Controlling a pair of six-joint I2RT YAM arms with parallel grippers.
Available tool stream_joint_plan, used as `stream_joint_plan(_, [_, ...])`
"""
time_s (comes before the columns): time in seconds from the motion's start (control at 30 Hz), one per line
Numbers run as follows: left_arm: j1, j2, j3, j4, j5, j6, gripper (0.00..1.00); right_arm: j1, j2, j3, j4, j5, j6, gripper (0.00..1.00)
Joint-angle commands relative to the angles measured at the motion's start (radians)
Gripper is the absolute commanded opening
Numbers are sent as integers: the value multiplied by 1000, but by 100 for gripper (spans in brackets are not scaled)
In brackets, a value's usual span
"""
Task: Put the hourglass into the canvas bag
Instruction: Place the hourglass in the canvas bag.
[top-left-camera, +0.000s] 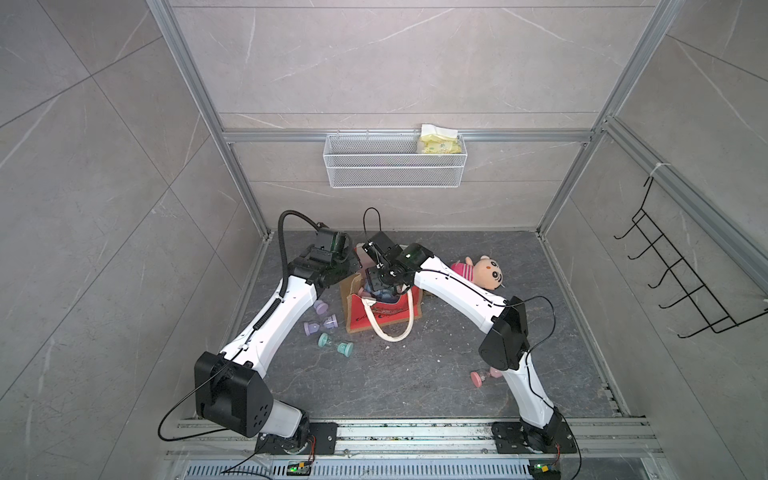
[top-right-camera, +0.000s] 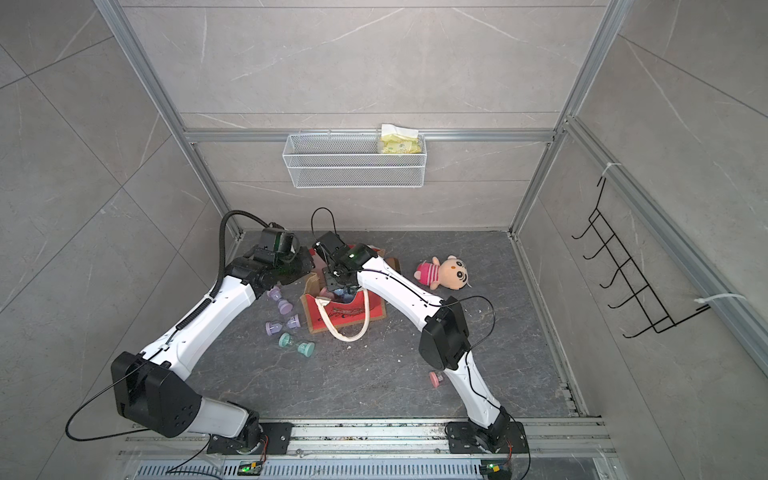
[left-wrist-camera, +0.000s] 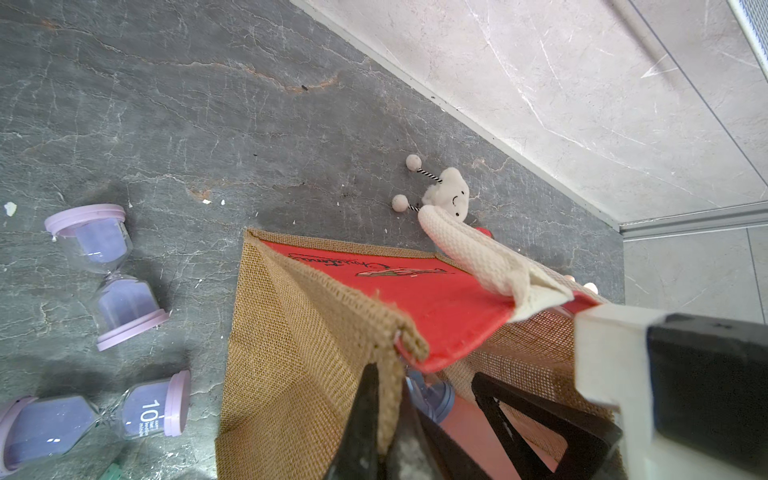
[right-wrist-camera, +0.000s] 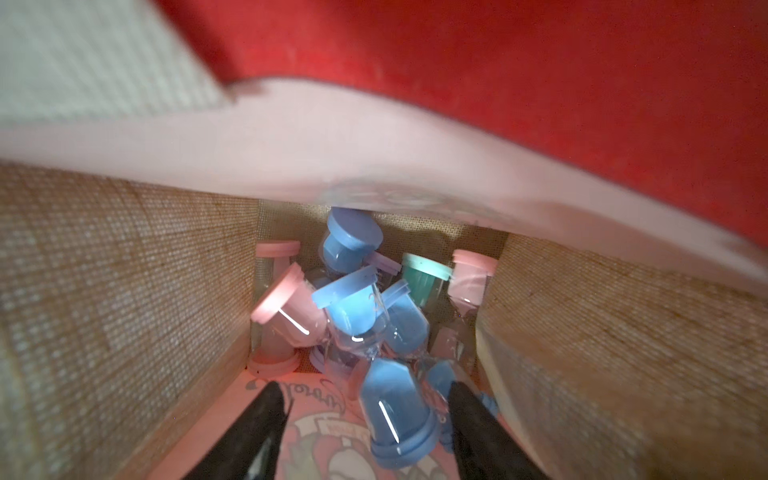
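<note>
Jaws of the right pincer (right-wrist-camera: 365, 388) stand apart, inside the mouth of the canvas bag (right-wrist-camera: 124, 291). The blue hourglass (right-wrist-camera: 395, 419) lies past the fingertips, with nothing between the two fingers, so it is not clamped. It sits inside the bag, next to the panel whose print shows through.

Past the fingertips, deeper in the bag, lies a heap of further hourglasses: blue ones (right-wrist-camera: 353, 307), pink ones (right-wrist-camera: 286, 311) and a green one (right-wrist-camera: 424, 278). Burlap walls flank both fingers.

The left pincer (left-wrist-camera: 388, 411) is closed on the top edge of the bag's burlap side wall, at the corner that meets the red panel. The right pincer enters the bag mouth just beside it. A white rope handle (left-wrist-camera: 486, 266) rises from the red panel beyond the left pincer, and a small cloud plush (left-wrist-camera: 449, 193) lies on the floor behind that handle.

Outside the bag, on the left pincer's side, two purple hourglasses (left-wrist-camera: 106, 274) (left-wrist-camera: 83, 419) lie on the floor. A teal hourglass (top-left-camera: 336, 345) lies near them, farther toward the arm bases.

On the right pincer's side, a plush doll (top-left-camera: 482, 272) lies near the right forearm. A pink floor hourglass (top-left-camera: 482, 377) lies well apart, by the right arm's lower link.

On the back wall, well above both pincers, hangs a wire basket (top-left-camera: 395, 174) holding a yellow packet (top-left-camera: 440, 143).
</note>
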Motion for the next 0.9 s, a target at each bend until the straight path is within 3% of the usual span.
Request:
stream_joint_plan(0.0, [4,0,47,61,-2,-5,0,4,-75,-39,-4,-13,7,71])
stream_joint_plan(0.13, [2,7,58,56,-7,-1,1,4,-147,-62,21,-40,6,75])
stream_joint_plan(0.6, [5,19,112,9,-5,45,36,-2,-385,-160,90,-101,9,84])
stream_joint_plan(0.87, [0,-41,133,-57,-2,139,62,-6,-587,-296,-121,112,129,92])
